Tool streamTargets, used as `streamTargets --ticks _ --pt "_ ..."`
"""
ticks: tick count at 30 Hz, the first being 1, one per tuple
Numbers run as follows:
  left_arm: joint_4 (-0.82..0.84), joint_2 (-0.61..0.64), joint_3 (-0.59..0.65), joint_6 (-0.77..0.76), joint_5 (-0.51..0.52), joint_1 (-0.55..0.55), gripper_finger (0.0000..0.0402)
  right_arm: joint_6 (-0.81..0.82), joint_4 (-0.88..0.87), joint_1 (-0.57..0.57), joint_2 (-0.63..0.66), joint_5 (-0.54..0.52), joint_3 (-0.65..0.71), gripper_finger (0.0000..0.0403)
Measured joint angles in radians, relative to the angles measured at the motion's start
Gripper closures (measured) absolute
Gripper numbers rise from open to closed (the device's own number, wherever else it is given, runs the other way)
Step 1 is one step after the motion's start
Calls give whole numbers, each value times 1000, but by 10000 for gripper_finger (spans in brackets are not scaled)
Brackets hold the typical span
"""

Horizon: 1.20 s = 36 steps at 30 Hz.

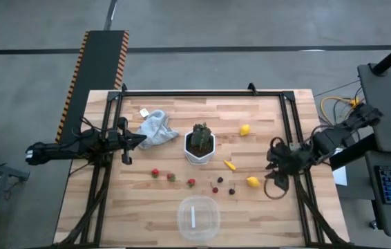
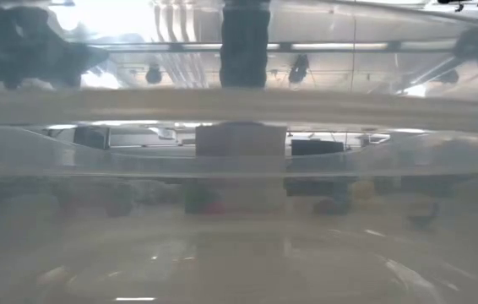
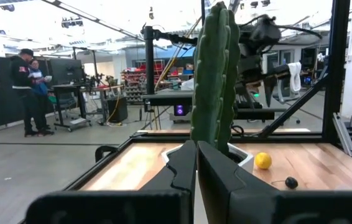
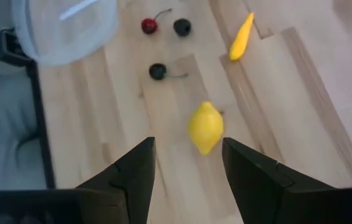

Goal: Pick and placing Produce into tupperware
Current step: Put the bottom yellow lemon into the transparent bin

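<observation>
Right gripper (image 4: pixel 185 165) part open, empty, just above lemon (image 4: pixel 206 127)

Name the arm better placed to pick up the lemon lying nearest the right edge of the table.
Right. Its open end effector hangs just short of that lemon, which shows between its fingers in the right wrist view. The left end effector sits shut across the table beside the grey cloth, beyond the potted plant.
</observation>
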<state>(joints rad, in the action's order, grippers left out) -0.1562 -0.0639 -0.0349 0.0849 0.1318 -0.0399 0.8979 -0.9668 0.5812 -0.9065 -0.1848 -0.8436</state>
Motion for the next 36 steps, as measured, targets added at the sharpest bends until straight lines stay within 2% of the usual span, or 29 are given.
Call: streamTargets --ticks 3,5,14,21,25,36 --pt "0 0 0 0 0 0 402 40 -5 64 -50 -114 0 225" --pt "-1 1 0 0 0 0 402 41 -5 80 -86 -138 0 225" --pt "0 1 0 0 0 0 402 29 22 67 -263 -127 3 219" --pt "0 0 0 0 0 0 402 21 95 66 -362 -128 3 156" --pt "0 0 0 0 0 0 402 38 90 66 -428 -130 4 134" --pt "1 -1 0 0 0 0 402 38 91 64 -558 -130 4 140"
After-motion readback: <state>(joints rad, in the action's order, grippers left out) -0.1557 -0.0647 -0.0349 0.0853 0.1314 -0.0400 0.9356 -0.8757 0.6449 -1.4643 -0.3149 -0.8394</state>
